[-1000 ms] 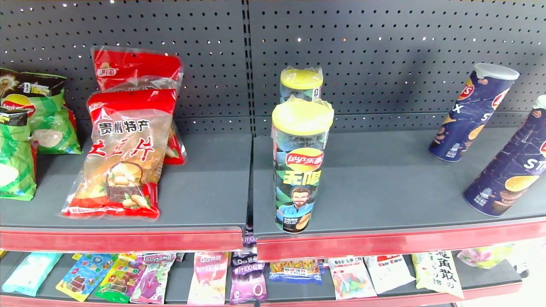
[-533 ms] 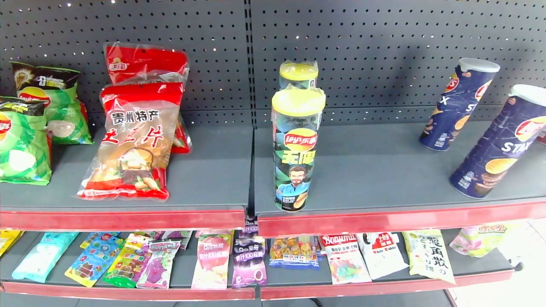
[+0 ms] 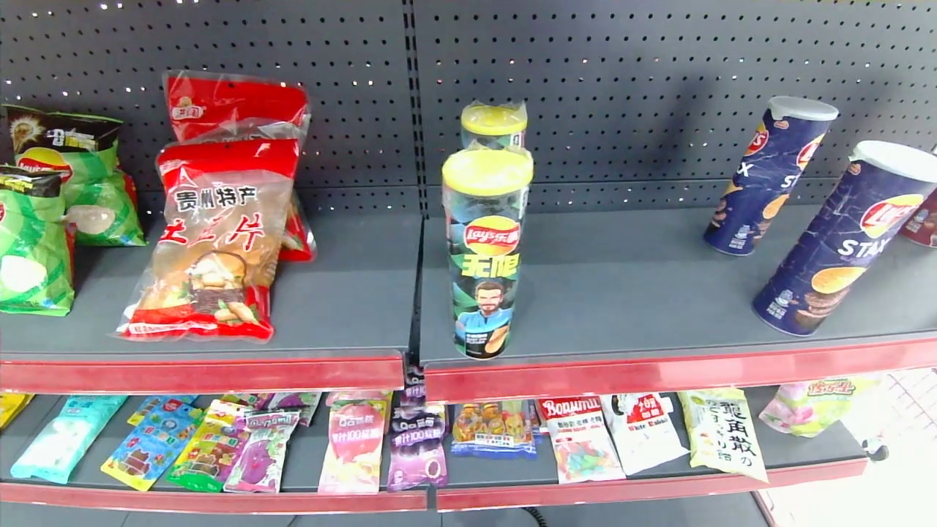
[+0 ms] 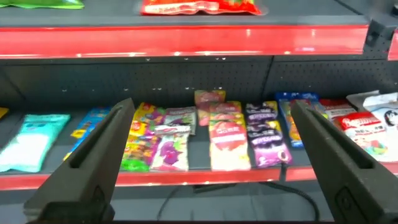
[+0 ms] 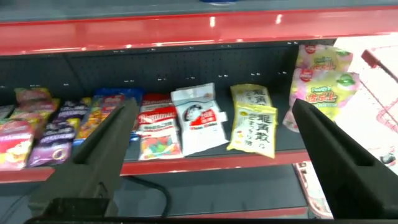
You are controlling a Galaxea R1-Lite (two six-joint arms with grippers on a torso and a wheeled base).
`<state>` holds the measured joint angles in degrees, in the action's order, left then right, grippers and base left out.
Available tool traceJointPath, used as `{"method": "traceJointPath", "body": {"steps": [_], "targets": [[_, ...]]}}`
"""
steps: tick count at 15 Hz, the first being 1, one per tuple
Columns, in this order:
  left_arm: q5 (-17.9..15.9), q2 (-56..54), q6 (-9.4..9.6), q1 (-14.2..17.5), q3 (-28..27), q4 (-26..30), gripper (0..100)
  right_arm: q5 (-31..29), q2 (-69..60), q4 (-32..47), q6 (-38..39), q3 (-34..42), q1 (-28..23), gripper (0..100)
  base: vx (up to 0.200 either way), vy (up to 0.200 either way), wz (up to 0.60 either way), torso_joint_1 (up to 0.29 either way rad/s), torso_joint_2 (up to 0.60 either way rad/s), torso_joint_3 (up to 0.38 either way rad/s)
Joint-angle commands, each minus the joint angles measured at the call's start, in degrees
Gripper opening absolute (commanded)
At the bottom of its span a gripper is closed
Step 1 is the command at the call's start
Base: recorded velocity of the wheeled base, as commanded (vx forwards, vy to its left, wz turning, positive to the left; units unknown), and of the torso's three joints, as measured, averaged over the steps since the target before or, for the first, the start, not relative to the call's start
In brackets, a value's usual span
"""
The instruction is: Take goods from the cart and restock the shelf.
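The grey upper shelf (image 3: 629,293) with a red front lip carries a tall can with a yellow lid (image 3: 484,256), and a second such can (image 3: 493,126) stands behind it. Two dark blue cans (image 3: 768,176) (image 3: 842,241) stand on the right. Red bags (image 3: 212,241) and green bags (image 3: 36,241) lie on the left. My left gripper (image 4: 211,162) is open and empty in front of the lower shelf's candy packets (image 4: 224,137). My right gripper (image 5: 217,162) is also open and empty, facing a white packet (image 5: 199,118) and a yellow packet (image 5: 252,118).
The lower shelf (image 3: 512,487) holds a row of flat snack packets. A pink-and-green bag (image 5: 320,81) stands at its right end. A pink-red frame (image 5: 373,62) shows past the shelf's end. Bare shelf lies between the yellow-lidded can and the blue cans.
The head camera has shifted, so the whole shelf sits higher and further left in the picture. No goods have moved on the shelf.
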<state>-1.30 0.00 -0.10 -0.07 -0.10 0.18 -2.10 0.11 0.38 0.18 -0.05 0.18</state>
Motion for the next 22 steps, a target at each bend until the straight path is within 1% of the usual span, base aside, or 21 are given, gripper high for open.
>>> {"method": "traceJointPath", "body": {"steps": [1,19,22], "targets": [[0.0,0.0,0.01,0.0,0.0,0.0,100,0.0,0.0,0.0,0.0,0.0,0.0,100,0.000,-0.200,0.00,0.017,0.01,0.002],[0.0,0.0,0.01,0.0,0.0,0.0,100,0.0,0.0,0.0,0.0,0.0,0.0,100,0.000,-0.200,0.00,0.003,0.00,0.003],[0.0,0.0,-0.08,0.0,0.0,0.0,100,0.0,0.0,0.0,0.0,0.0,0.0,100,0.000,0.000,0.00,0.000,0.00,0.000]]}}
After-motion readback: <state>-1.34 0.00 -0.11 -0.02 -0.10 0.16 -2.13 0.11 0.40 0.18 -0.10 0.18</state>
